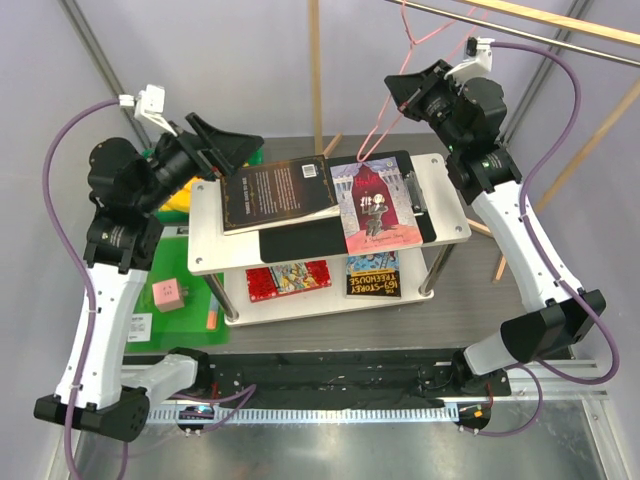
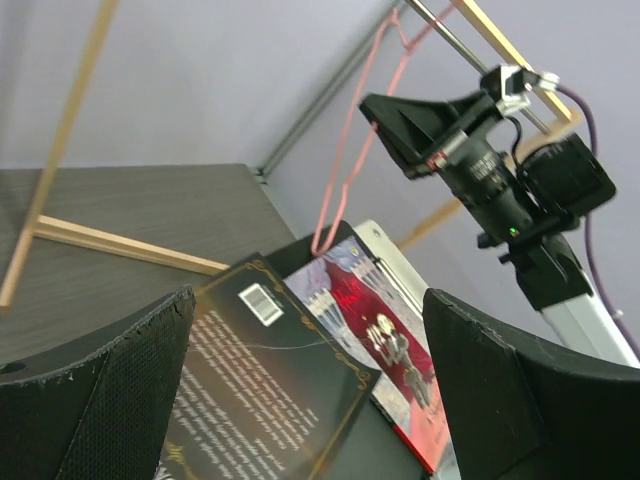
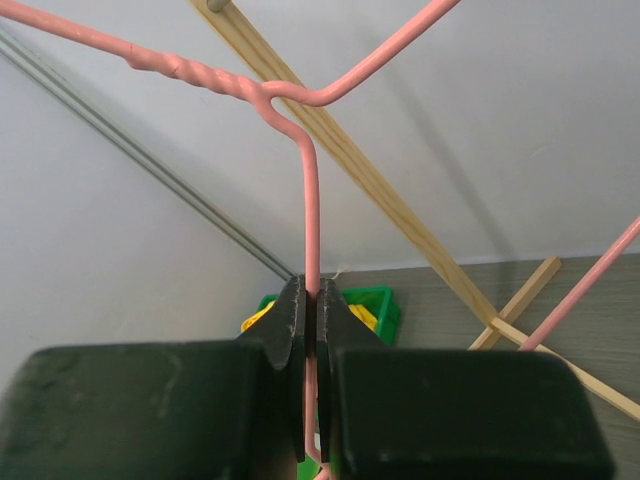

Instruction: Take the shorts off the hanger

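Right jaws: clenched on the thin pink hanger [image 3: 311,200], which runs straight up from between them.
Left jaws: wide apart, holding nothing, above the books [image 2: 270,370].
Shorts [image 3: 256,320]: likely the yellow bit far below the right jaws, in the green bin [image 3: 385,300], already off.
Risk: the wire is thin and slick, so it may slip or swing, and its hook could jump off the rod [image 1: 520,35].

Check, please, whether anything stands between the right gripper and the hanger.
Nothing visible does: the right gripper is shut on the hanger wire, just below its twisted neck. The wire seen here is bare; yellow fabric, likely the shorts, lies in the green bin beyond.
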Controlling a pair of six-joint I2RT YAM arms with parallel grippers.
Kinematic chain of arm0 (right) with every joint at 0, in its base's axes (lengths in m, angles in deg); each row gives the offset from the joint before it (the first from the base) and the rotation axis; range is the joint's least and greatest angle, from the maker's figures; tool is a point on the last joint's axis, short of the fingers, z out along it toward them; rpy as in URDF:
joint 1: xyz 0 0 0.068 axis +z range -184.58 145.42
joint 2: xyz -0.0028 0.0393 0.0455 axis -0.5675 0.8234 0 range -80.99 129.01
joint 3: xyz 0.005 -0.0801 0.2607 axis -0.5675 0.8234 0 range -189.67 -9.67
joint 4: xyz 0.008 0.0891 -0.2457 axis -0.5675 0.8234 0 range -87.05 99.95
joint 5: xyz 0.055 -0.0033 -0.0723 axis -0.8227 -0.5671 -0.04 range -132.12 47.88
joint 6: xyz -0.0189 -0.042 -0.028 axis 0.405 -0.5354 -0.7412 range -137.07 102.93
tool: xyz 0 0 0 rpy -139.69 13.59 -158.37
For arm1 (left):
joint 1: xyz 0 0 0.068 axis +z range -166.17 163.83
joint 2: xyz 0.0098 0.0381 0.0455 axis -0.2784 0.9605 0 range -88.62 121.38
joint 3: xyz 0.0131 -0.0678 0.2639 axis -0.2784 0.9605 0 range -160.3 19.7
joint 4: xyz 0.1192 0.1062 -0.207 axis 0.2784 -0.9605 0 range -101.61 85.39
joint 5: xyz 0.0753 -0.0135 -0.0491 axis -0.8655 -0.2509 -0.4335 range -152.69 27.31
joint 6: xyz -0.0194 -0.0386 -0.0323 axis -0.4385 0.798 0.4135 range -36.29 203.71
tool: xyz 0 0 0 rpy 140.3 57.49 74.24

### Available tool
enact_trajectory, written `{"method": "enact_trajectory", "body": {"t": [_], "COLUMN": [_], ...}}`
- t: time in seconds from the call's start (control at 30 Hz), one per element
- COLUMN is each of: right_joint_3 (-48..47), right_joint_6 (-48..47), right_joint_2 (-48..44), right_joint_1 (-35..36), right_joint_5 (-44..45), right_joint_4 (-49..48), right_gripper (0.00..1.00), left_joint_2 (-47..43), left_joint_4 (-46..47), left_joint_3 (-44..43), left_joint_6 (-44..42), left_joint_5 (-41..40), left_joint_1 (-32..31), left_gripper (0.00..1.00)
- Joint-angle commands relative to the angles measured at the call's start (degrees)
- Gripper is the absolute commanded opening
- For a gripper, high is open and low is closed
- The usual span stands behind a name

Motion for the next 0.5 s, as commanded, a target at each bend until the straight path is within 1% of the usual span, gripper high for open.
{"method": "enact_trajectory", "body": {"t": [0.0, 0.13, 0.23, 0.3, 0.37, 0.47], "right_joint_3": [0.60, 0.86, 1.04, 1.30, 1.91, 3.49], "right_joint_6": [-2.32, -2.41, -2.06, -1.80, -1.36, -1.09], "right_joint_2": [-0.40, -0.14, 0.22, 0.31, 0.48, 0.40], "right_joint_1": [0.17, 0.17, 0.26, 0.17, 0.26, 0.17], "right_joint_5": [2.45, 3.58, 4.12, 4.03, 6.49, 6.75], "right_joint_4": [-2.98, -3.33, -3.42, -3.42, -3.42, -7.63], "right_gripper": [0.01, 0.01, 0.01, 0.01, 0.01, 0.01], "left_joint_2": [-1.09, -0.74, -0.82, -1.00, -1.18, -1.62], "left_joint_4": [1.64, 1.99, 2.43, 2.43, 2.52, 2.52], "left_joint_3": [-1.34, -1.34, -1.43, -1.52, -1.60, -1.43], "left_joint_6": [-0.24, -0.24, -0.24, -0.42, -0.51, -0.77], "left_joint_5": [0.71, 0.97, 1.24, 1.33, 1.33, 1.15], "left_joint_1": [-5.23, -9.54, -11.40, -11.76, -11.84, -11.84], "left_gripper": [0.94, 0.94, 0.94, 0.94, 0.94, 0.94]}}
